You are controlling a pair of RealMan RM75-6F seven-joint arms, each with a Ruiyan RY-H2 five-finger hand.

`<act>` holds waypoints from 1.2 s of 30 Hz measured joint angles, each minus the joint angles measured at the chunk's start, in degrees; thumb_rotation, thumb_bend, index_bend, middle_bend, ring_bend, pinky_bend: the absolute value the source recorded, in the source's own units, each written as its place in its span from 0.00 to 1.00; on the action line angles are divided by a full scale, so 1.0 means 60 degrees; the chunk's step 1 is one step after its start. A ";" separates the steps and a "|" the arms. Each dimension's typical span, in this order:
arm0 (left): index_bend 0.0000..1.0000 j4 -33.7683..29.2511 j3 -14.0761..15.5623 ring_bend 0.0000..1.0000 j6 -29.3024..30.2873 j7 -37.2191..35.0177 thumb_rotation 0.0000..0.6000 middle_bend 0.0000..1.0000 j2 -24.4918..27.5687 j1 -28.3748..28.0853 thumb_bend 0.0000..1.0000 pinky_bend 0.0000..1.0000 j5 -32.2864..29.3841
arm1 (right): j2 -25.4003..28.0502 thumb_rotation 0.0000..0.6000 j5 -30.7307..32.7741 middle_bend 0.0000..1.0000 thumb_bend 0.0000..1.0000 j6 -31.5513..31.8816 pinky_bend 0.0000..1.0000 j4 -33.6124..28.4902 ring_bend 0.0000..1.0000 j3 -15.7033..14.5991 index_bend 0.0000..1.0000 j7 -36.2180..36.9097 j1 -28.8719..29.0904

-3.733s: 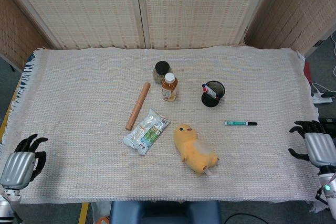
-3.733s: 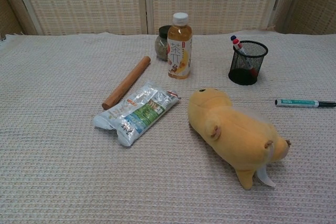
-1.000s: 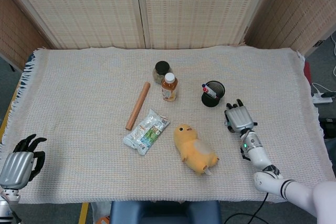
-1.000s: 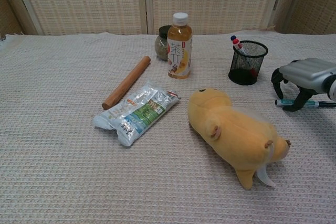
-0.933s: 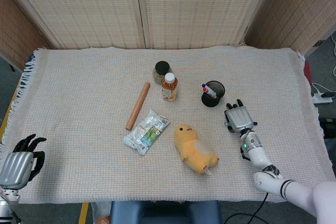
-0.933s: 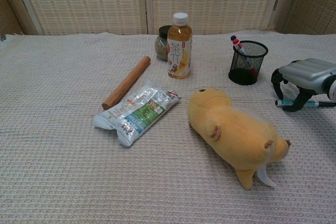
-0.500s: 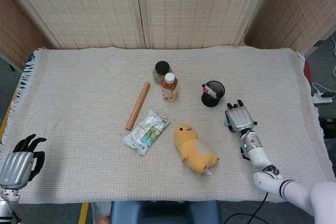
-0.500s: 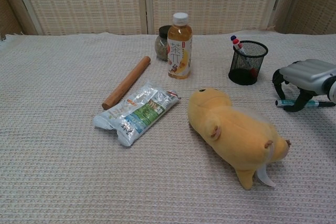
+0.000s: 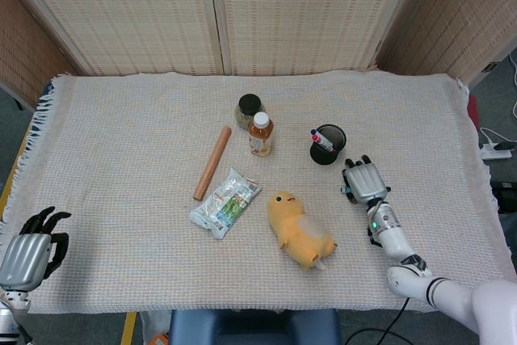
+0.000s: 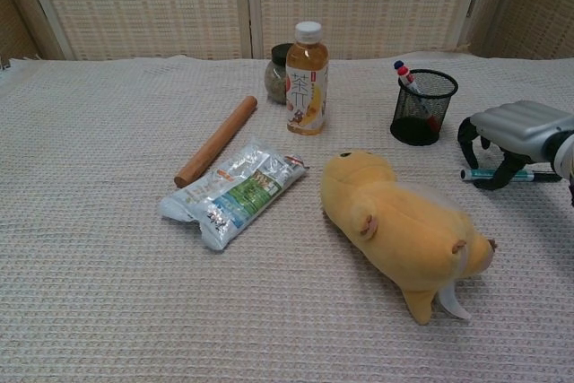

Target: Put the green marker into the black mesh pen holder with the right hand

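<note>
The green marker (image 10: 484,174) lies flat on the cloth, right of the black mesh pen holder (image 10: 423,107) and nearer the front edge. My right hand (image 10: 509,132) arches over the marker with its fingers curled down around it, pinching it at cloth level. In the head view this right hand (image 9: 364,182) covers nearly all of the marker, just below and right of the pen holder (image 9: 328,145), which has red-and-white pens in it. My left hand (image 9: 28,248) hovers above the table's front left corner, fingers apart, holding nothing.
A yellow plush toy (image 10: 404,226) lies left of the right hand. A tea bottle (image 10: 307,78) and a dark jar (image 9: 249,109) stand left of the holder. A wooden rolling pin (image 9: 212,162) and a snack packet (image 9: 225,201) lie further left.
The right hand came in from the table's right edge and settled over the marker. In the last half second hand and marker shifted slightly left together.
</note>
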 measured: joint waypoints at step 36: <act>0.34 -0.0204 0.0027 0.09 0.0176 0.0145 1.00 0.21 0.0078 0.0063 0.58 0.17 0.0118 | 0.2666 1.00 -0.1303 0.24 0.29 0.1438 0.21 -0.3993 0.36 0.2585 0.74 0.6549 0.0563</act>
